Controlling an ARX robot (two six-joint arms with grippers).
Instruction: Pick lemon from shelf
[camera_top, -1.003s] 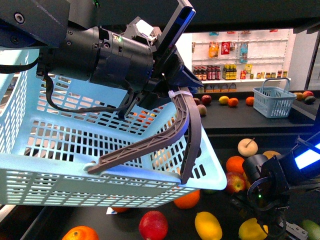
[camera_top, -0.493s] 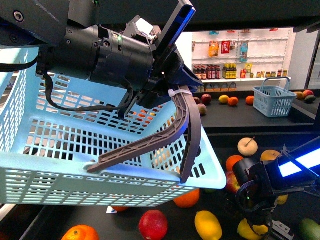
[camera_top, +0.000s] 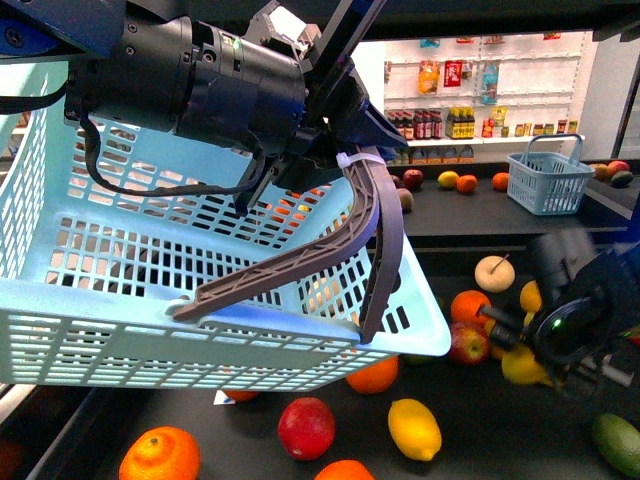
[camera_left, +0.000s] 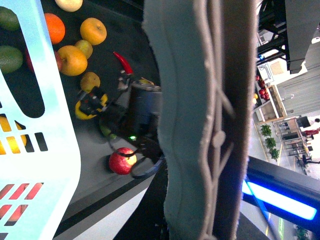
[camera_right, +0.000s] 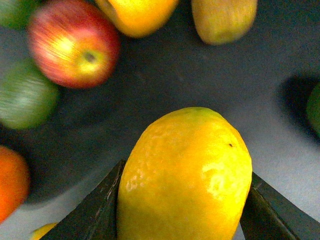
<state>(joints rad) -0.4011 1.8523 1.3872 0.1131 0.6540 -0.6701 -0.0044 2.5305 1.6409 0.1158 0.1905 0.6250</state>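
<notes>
My right gripper (camera_top: 515, 350) is shut on the lemon (camera_top: 525, 368), a bright yellow oval fruit, and holds it above the black shelf deck (camera_top: 500, 440) at the right. In the right wrist view the lemon (camera_right: 185, 175) fills the gap between the dark fingers (camera_right: 100, 210), with the deck (camera_right: 200, 70) below it. My left gripper (camera_top: 345, 175) is shut on the grey handle (camera_top: 380, 240) of a light blue basket (camera_top: 150, 300), held high at the left. The handle (camera_left: 200, 125) fills the left wrist view.
A second lemon (camera_top: 414, 428), a red apple (camera_top: 306, 427), oranges (camera_top: 160, 455) and a green fruit (camera_top: 618, 440) lie on the deck. A pale round fruit (camera_top: 494, 270) sits further back. A small blue basket (camera_top: 548, 180) stands on the rear shelf.
My right gripper has risen and moved right with the lemon, lifting it off the deck. The basket in my left gripper has barely shifted.
</notes>
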